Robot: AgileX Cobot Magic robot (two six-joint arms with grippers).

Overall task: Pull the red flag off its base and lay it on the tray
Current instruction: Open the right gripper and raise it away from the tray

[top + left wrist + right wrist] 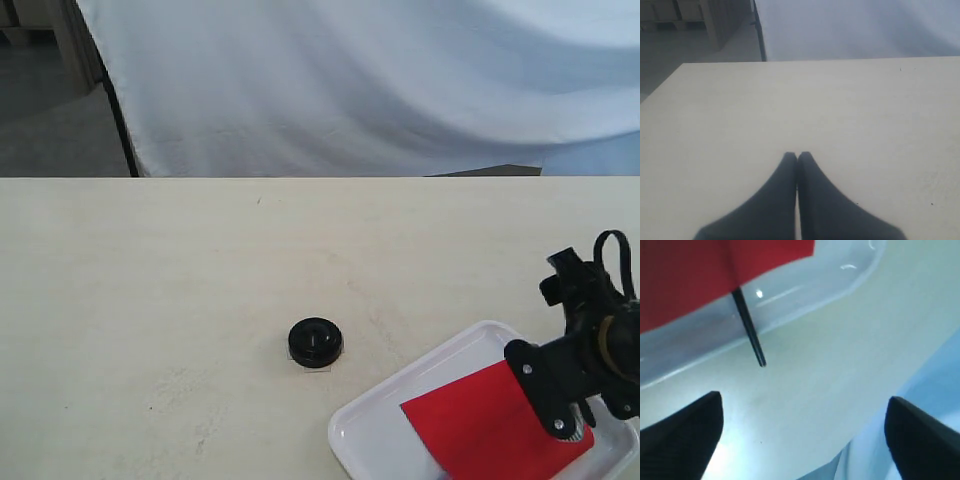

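No readable text, label, brand, number or sign appears in any view

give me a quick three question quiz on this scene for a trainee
1. True or false: the red flag stands in the base.
2. Fill in: the left gripper, over the table, is ___ (open/shut).
3. The flag's cloth lies on: A the base, B the tray, C the table.
Key: 1 false; 2 shut; 3 B.
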